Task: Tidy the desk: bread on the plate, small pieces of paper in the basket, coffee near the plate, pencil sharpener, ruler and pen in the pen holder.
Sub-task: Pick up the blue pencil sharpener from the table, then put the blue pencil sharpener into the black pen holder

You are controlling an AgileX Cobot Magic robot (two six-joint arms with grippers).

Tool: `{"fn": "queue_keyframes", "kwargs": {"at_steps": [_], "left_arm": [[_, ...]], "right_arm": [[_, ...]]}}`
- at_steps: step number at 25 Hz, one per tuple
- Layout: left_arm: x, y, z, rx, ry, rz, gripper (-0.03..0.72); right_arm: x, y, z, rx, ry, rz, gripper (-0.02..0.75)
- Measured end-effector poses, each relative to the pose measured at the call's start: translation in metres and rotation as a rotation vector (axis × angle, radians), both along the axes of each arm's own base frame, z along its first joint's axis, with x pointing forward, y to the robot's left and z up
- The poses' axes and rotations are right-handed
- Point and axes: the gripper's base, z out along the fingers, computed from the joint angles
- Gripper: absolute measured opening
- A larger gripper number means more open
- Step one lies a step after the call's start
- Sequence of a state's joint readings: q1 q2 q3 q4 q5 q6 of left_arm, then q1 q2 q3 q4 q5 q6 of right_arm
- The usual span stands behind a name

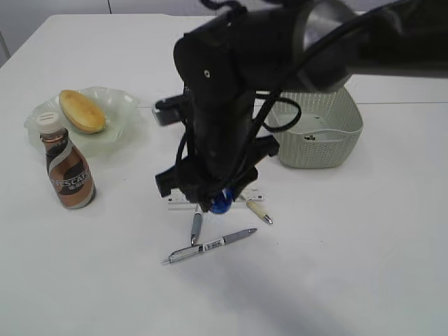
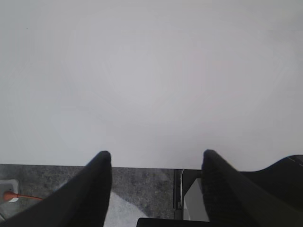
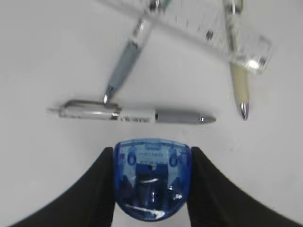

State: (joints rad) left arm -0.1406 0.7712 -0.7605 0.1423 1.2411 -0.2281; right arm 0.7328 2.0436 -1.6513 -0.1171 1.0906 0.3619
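1. Two black fingers of the right gripper are pinched on the flat sides of a small translucent blue plastic pencil sharpener with a rounded front. Its body fills the gap between them.
2. Judged from its look, the sharpener is light, rigid and smooth. The hard plastic may slip or twist if squeezed off-centre, so a hold across the flat sides, as now, seems safest.
3. Just beyond the sharpener lies a slim pen with a grey grip and clear barrel, crosswise on the plain white desk.
4. Farther out from the sharpener lie a second grey pen, a cream-barrelled pen and a flat clear plastic ruler with fine markings, slanted across both. These look light and low-lying, so taking them at mid-length seems wise.
5. In the exterior view, a pale grey-green perforated plastic basket stands to the right of the sharpener. A wavy translucent green glass plate holding the golden oblong bread, with a brown coffee bottle beside it, is to the left.
6. The left gripper is spread wide with nothing between its fingers, at the desk's edge.
7. The pen holder cannot be made out.
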Motion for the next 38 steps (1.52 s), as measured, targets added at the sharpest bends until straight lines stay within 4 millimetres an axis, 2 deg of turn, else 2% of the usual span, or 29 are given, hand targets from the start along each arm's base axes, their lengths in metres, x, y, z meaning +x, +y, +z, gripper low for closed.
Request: {"fn": "queue_keyframes", "kwargs": {"at_steps": [3,5,7,9,11,13,16,18,21,24,32,35,38], "left_arm": [[0.0,0.0,0.0,0.0,0.0,0.0,0.443],[0.0,0.0,0.0,-0.002,0.0,0.0,0.442],[0.0,0.0,0.0,-0.004,0.001,0.0,0.442],[0.0,0.0,0.0,-0.006,0.001,0.0,0.443],[0.0,-0.001,0.0,-0.008,-0.001,-0.001,0.442],[0.0,-0.002,0.0,-0.018,-0.001,-0.002,0.442],[0.0,-0.003,0.0,-0.034,0.0,0.001,0.442],[0.0,-0.003,0.0,-0.043,0.001,0.002,0.442],[0.0,-0.004,0.0,-0.048,0.002,0.003,0.442],[0.0,-0.004,0.0,-0.048,0.0,0.003,0.438],[0.0,-0.004,0.0,-0.049,-0.004,0.004,0.428],[0.0,-0.004,0.0,-0.049,-0.004,0.004,0.426],[0.0,-0.004,0.0,-0.049,-0.006,0.004,0.426]], "right_arm": [[-0.001,0.002,0.026,0.066,-0.115,0.032,0.295],[0.0,0.001,0.032,0.085,-0.157,0.042,0.295],[-0.002,-0.001,0.024,0.088,-0.175,0.056,0.295],[-0.006,-0.004,0.007,0.094,-0.174,0.07,0.295],[-0.014,-0.009,-0.009,0.11,-0.181,0.087,0.294],[-0.022,-0.015,-0.017,0.157,-0.225,0.109,0.294],[-0.029,-0.02,-0.015,0.214,-0.299,0.141,0.294],[-0.036,-0.025,-0.002,0.305,-0.457,0.23,0.294],[-0.04,-0.027,0.008,0.384,-0.577,0.299,0.294],[-0.031,-0.032,0.015,0.442,-0.654,0.3,0.294],[0.014,-0.073,0.024,0.531,-0.838,0.198,0.294],[0.031,-0.076,0.032,0.551,-0.894,0.179,0.295],[0.052,-0.071,0.04,0.569,-0.947,0.174,0.295]]}}
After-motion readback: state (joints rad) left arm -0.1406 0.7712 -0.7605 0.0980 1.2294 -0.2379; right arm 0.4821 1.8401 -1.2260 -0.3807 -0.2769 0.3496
